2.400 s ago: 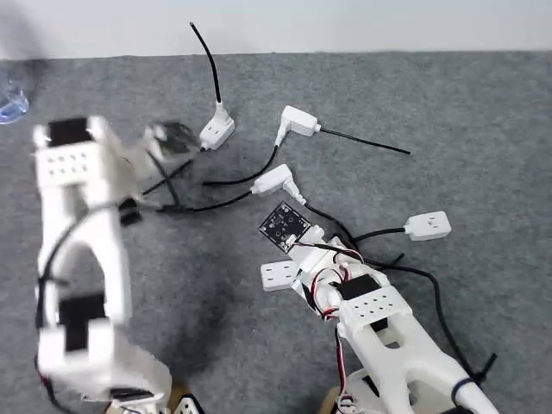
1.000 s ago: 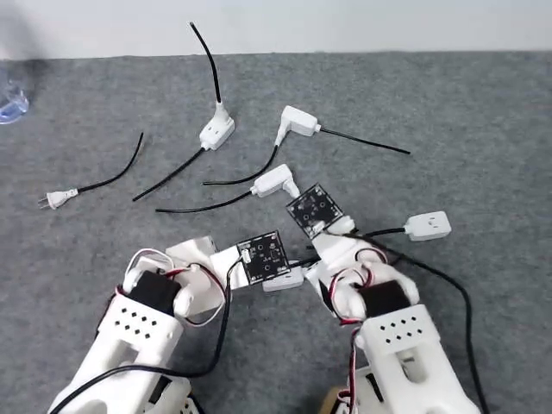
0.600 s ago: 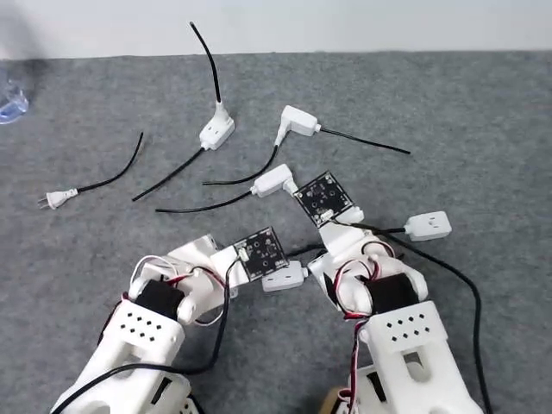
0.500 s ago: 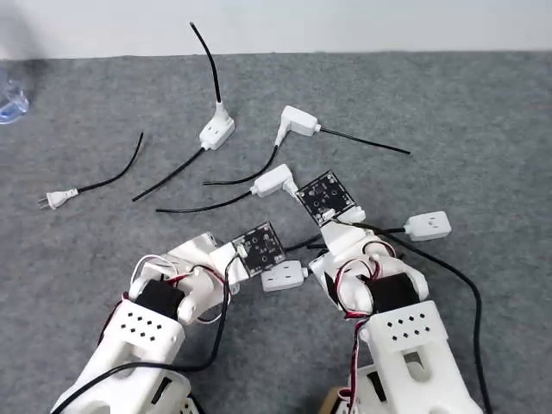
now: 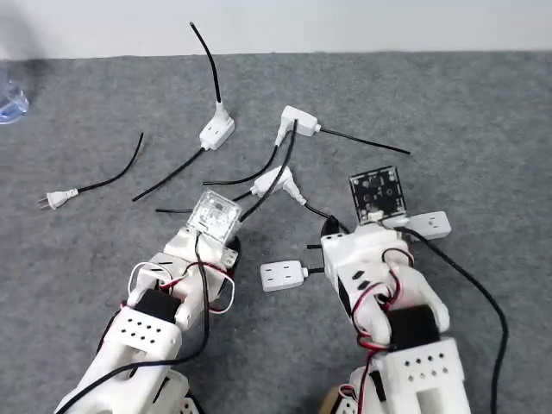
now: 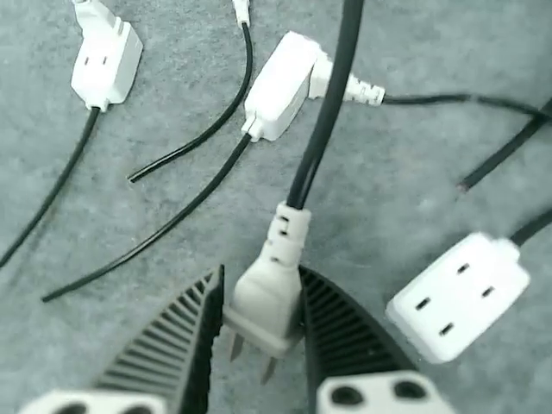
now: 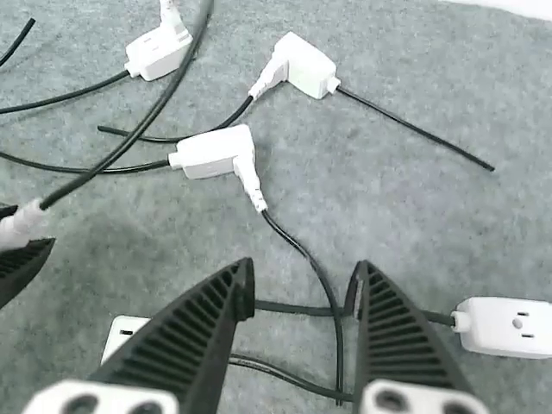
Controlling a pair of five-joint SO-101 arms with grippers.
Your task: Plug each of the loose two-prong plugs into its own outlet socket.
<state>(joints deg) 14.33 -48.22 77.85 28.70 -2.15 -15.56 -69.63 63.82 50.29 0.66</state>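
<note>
Lowered since before, my left gripper (image 6: 260,286) clamps the light two-prong plug (image 6: 263,309) by its rigid body, springy cord (image 6: 324,112) trailing; right gripper (image 7: 304,269) stands apart.

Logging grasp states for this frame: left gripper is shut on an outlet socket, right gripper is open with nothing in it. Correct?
No. The left gripper is shut on a two-prong plug, not a socket: the left wrist view shows its prongs sticking out of the grasp. An outlet socket lies loose nearby. The right gripper is open with nothing in it.
</note>
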